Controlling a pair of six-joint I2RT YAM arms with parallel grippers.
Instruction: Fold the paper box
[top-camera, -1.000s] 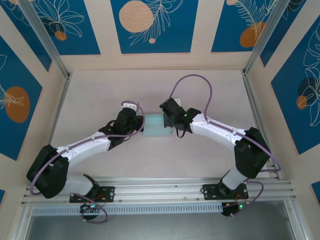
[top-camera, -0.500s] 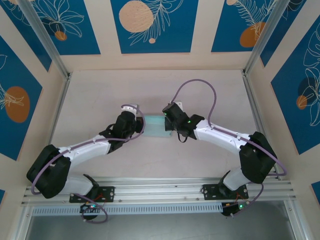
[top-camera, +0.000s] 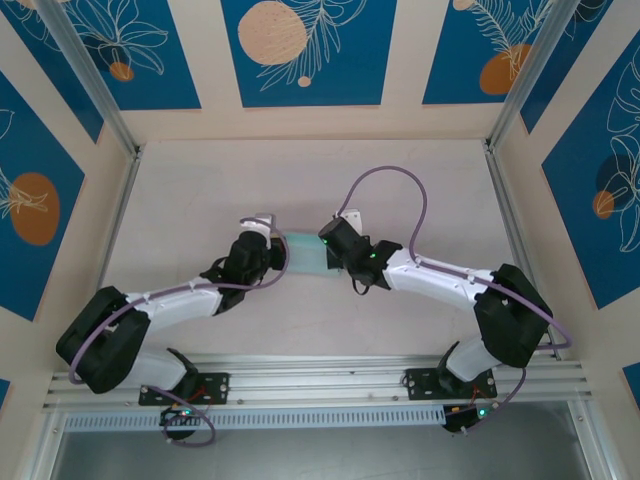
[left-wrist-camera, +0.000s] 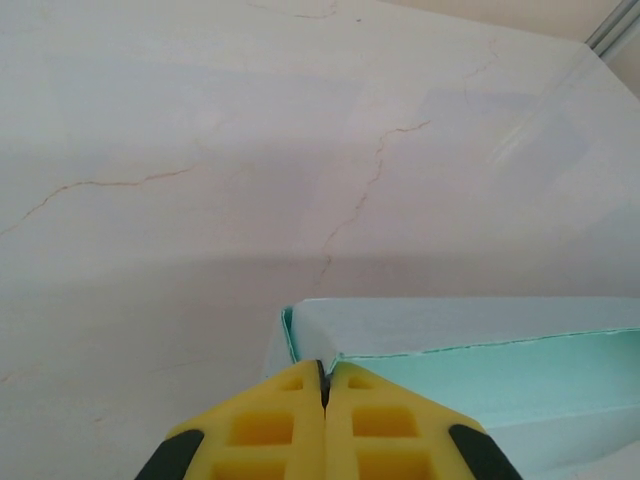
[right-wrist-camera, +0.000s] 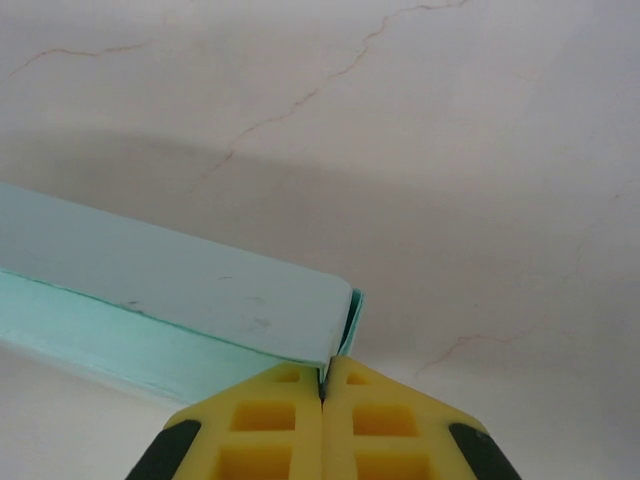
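The paper box (top-camera: 305, 252) is a small shallow pale-blue card box held up above mid-table, slightly tilted, between the two grippers. My left gripper (top-camera: 279, 252) is at its left end and my right gripper (top-camera: 332, 250) at its right end. In the left wrist view the yellow fingertips (left-wrist-camera: 325, 368) are pressed together on a corner edge of the paper box (left-wrist-camera: 470, 345). In the right wrist view the right gripper (right-wrist-camera: 324, 372) is likewise shut, pinching the end wall of the paper box (right-wrist-camera: 180, 285) at its rounded corner.
The pale marbled table (top-camera: 200, 180) is fenced by aluminium posts at the left (top-camera: 118, 215) and right (top-camera: 508, 205), with a rail (top-camera: 320, 378) along the near edge. Blue patterned panels line the walls.
Both grippers have stayed shut. The right gripper has moved left and nearer, the left one has come down slightly, and the box has shifted left and turned a little.
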